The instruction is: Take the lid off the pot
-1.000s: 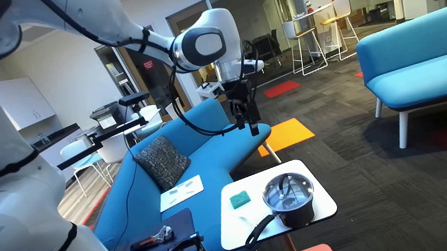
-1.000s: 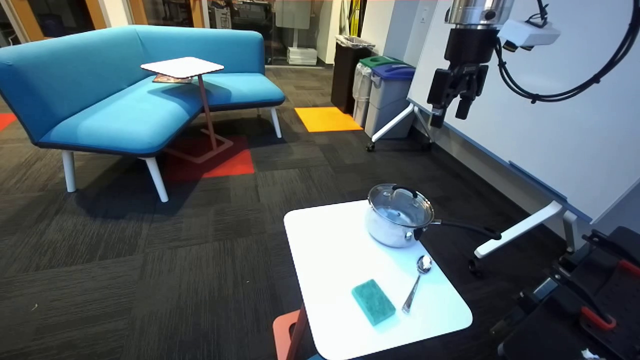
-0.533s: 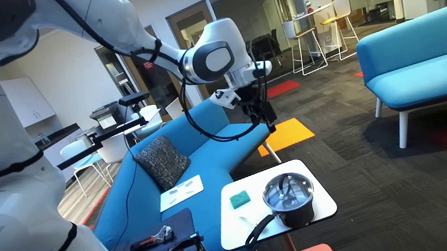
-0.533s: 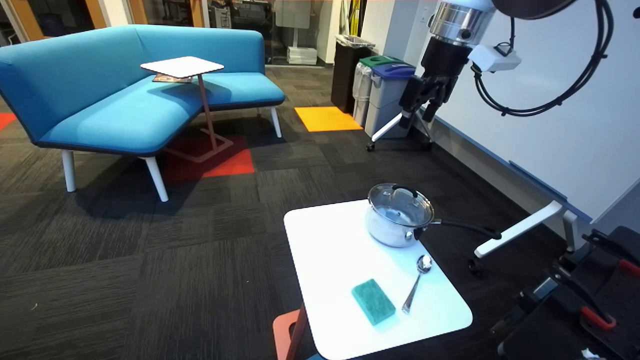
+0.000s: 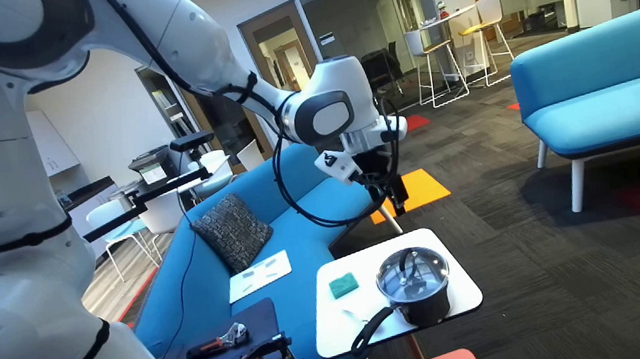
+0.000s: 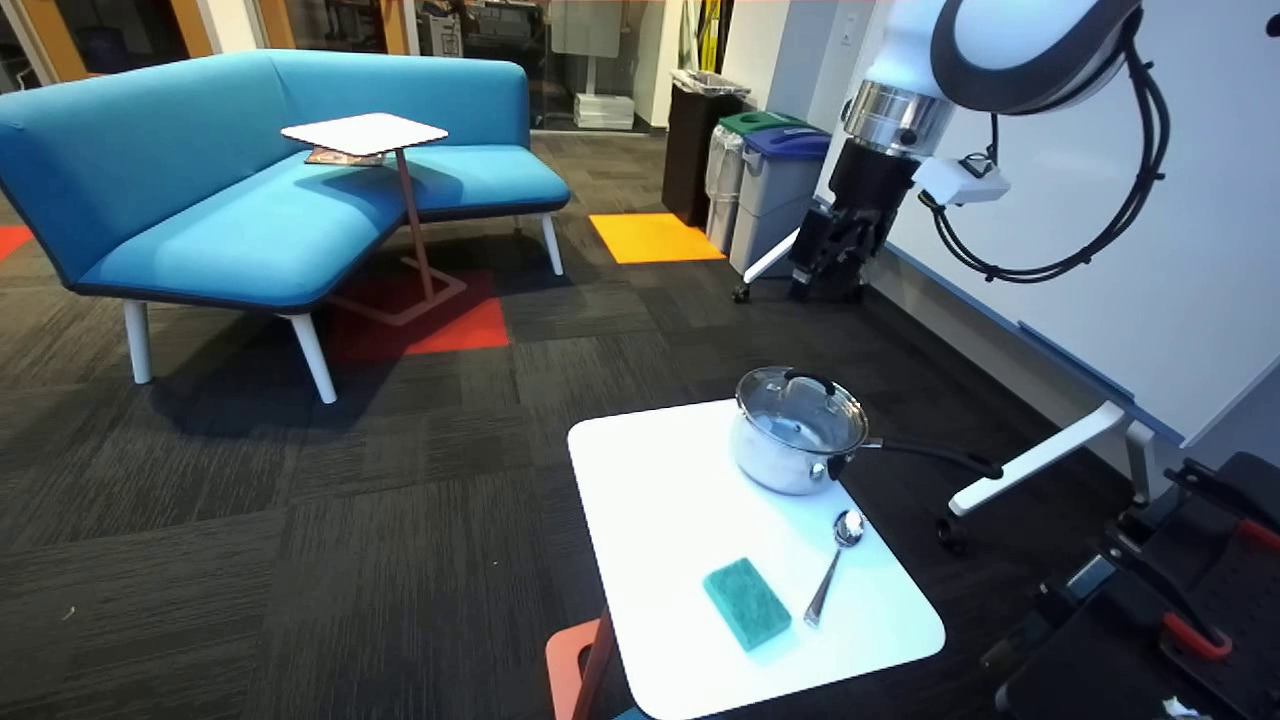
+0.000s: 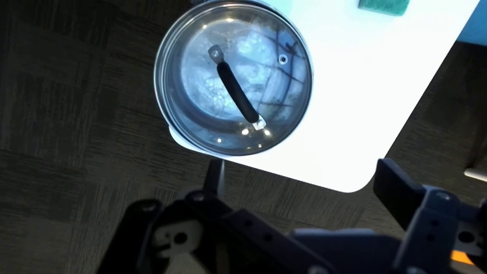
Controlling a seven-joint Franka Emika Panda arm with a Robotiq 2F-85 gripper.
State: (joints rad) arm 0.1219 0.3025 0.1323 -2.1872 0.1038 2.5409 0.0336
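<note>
Lid [image 6: 800, 412] on pot [image 6: 788, 466] (near table [image 6: 660, 510] edge); gripper [image 7: 300, 163] spread, well clear.

The small round silver metal pot [image 6: 782, 462] sits upright close by a corner of the white tabletop [image 6: 660, 540], its long black handle reaching past the edge. From here the round clear glass lid [image 7: 233, 78] with a shiny metal rim lies level on it, covering the whole mouth. A black grip arches over the lid's middle, fixed at both ends. Through the glass I catch the pot's silvery inside, flecked with reflected light.
</note>
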